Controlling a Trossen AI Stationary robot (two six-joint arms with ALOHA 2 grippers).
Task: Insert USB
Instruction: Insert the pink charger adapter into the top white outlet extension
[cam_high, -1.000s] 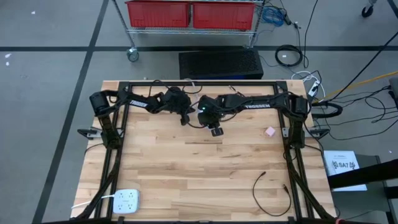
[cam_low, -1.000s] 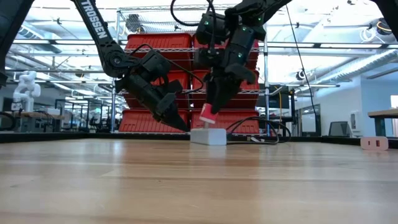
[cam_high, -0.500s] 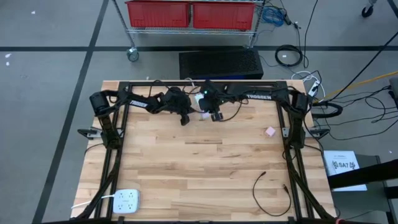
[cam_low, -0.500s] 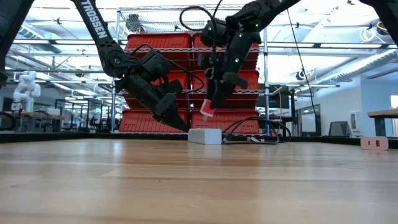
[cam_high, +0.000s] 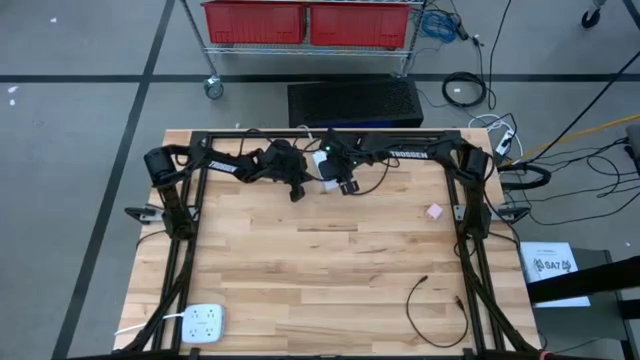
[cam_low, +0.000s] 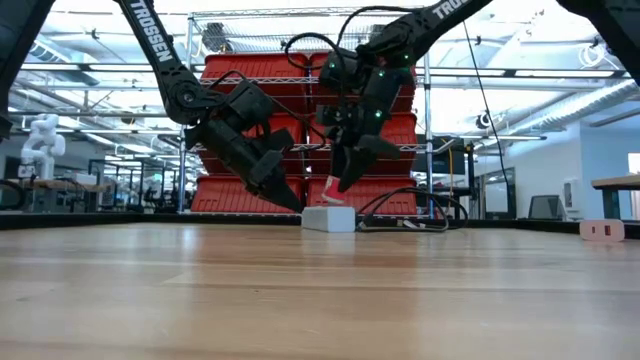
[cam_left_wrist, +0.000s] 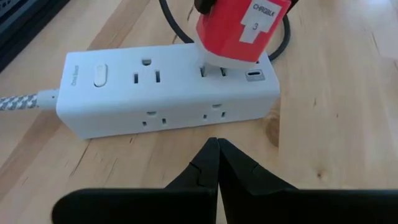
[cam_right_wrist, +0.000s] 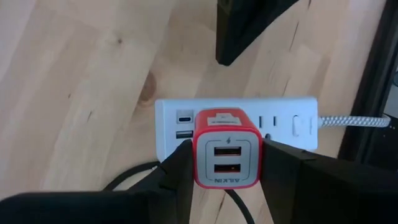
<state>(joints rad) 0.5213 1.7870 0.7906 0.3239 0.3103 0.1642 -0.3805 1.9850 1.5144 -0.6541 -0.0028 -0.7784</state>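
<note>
High view: you've got both arms meeting at the far edge of the bench (cam_high: 330, 260), near its middle. The left gripper (cam_high: 297, 190) sits just left of the white power strip (cam_high: 322, 166); the right gripper (cam_high: 343, 184) is over the strip. A second white power strip (cam_high: 202, 322) lies at the near left corner, a loose black cable (cam_high: 437, 305) at the near right, and a small pink item (cam_high: 434, 211) on the right side, all well apart from the arms.

Low view: right gripper (cam_low: 340, 185) comes down from above w/ the red USB charger (cam_low: 335, 193) at its tip, tilted, bottom end at the power strip's (cam_low: 328, 217) top. Left gripper (cam_low: 283, 192) hangs just left of the strip, angled down toward it, clear of the bench (cam_low: 320, 290).

Left wrist view: left fingers (cam_left_wrist: 202, 168) are pressed together, holding nothing, tips pointing at the strip's (cam_left_wrist: 155, 93) side face. The red charger (cam_left_wrist: 239, 31) is held tilted just over the strip; the outlet slots next to the USB ports still show empty beside its base. A braided cord (cam_left_wrist: 22, 101) leaves one end of the strip.

Right wrist view: right fingers (cam_right_wrist: 180, 168) are clamped on both sides of the red charger (cam_right_wrist: 226, 152), its 2 USB ports facing the cam. The strip (cam_right_wrist: 242, 121) lies right behind it on the bench.
</note>
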